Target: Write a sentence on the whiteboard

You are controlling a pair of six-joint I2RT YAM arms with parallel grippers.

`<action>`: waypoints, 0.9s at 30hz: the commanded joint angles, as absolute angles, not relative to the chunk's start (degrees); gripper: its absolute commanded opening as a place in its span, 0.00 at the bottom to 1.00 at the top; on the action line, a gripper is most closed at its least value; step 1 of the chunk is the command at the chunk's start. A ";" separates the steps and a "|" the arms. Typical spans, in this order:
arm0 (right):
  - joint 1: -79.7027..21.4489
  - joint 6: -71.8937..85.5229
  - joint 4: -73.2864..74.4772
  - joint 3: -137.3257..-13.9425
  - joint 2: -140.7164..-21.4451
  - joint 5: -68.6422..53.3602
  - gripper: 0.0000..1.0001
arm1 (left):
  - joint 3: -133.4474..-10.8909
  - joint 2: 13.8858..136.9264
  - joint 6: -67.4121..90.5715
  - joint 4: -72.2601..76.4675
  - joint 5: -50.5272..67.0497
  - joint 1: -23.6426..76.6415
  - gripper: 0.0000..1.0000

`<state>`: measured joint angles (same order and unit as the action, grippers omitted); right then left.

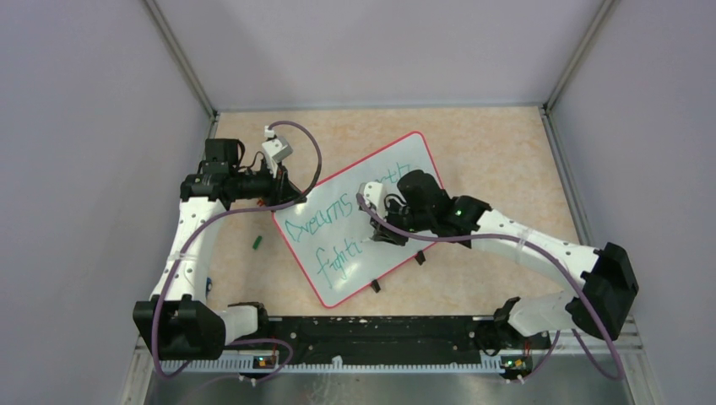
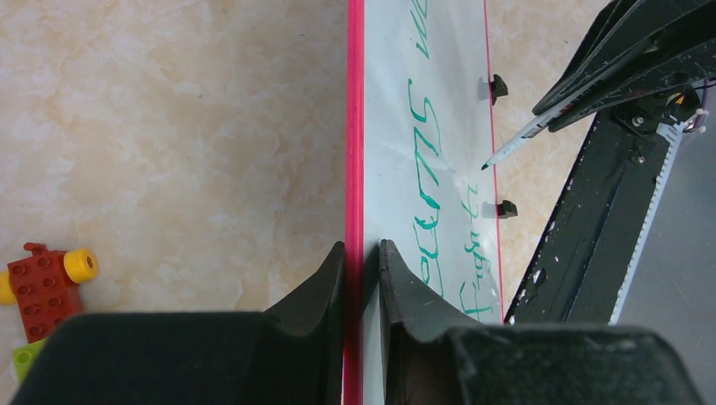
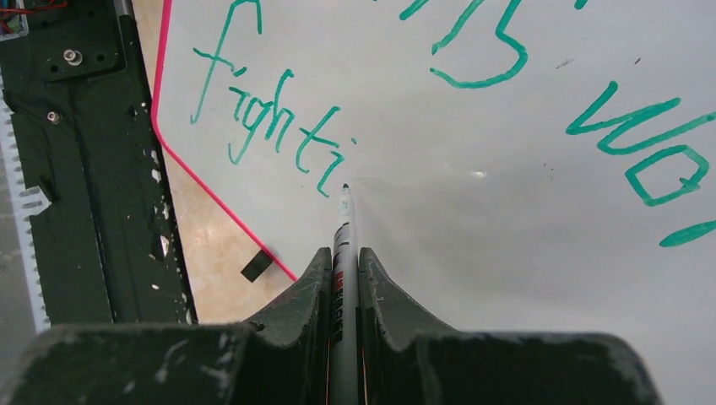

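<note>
Plainly, the sentence (image 1: 333, 228) is written in green across two lines: the upper one starts "Dreams" and runs on under the right arm, and the lower one reads "fighti" (image 3: 270, 135). It is carried by the board (image 1: 376, 261), which is held tilted and askew in the middle of the table (image 1: 498, 160), with one corner turned toward the arm bases. A marker (image 3: 344, 228) is pinched between the narrow jaws of the right gripper (image 3: 344, 257), and its tip is set just right of the last "i". Whether the tip touches the surface cannot be told. The board's red rim is clamped by the left gripper (image 2: 363, 253) on the far long edge, near the left corner. A small green piece (image 1: 256, 242) is seen on the table just left of the board. Red and yellow bricks (image 2: 42, 283) are seen near the left gripper.
</note>
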<state>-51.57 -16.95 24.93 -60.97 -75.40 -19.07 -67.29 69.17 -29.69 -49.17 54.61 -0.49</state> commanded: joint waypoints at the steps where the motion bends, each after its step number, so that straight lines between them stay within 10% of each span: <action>1: -51.25 -17.58 22.00 -61.99 -76.20 -18.46 0.00 | -68.25 68.86 -31.03 -49.75 54.41 -0.26 0.00; 27: -51.09 -16.96 20.41 -59.15 -77.38 -17.00 0.00 | -67.86 68.74 -31.35 -49.66 54.32 -0.26 0.00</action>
<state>-51.57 -16.82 22.59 -60.62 -77.54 -18.33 -67.29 69.17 -29.71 -49.19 54.54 -0.49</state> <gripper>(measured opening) 0.120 0.211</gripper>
